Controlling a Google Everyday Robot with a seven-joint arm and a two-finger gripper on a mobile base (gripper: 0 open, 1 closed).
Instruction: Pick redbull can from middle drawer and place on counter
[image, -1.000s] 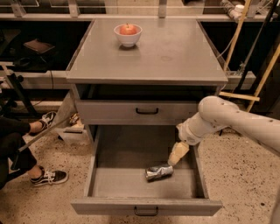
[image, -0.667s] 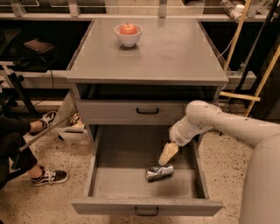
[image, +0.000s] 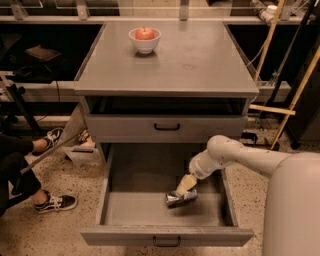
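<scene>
The middle drawer (image: 167, 235) is pulled open below the cabinet, its black bar handle at the front. The redbull can (image: 181, 198), silver and crinkled, lies on its side on the drawer floor, right of centre. My gripper (image: 184, 185) reaches down into the drawer on the white arm from the right, its tan fingertips just above the can and touching or almost touching its top. The counter (image: 200, 55) is the flat grey cabinet top above.
A white bowl (image: 145, 40) holding a red apple stands at the counter's back left. The closed upper drawer (image: 167, 127) is above the open one. A seated person's legs and shoes (image: 52, 202) are at the left. Wooden poles (image: 287, 110) lean at the right.
My gripper has moved left and down inside the drawer, from the right side to just above the can. The can has not moved.
</scene>
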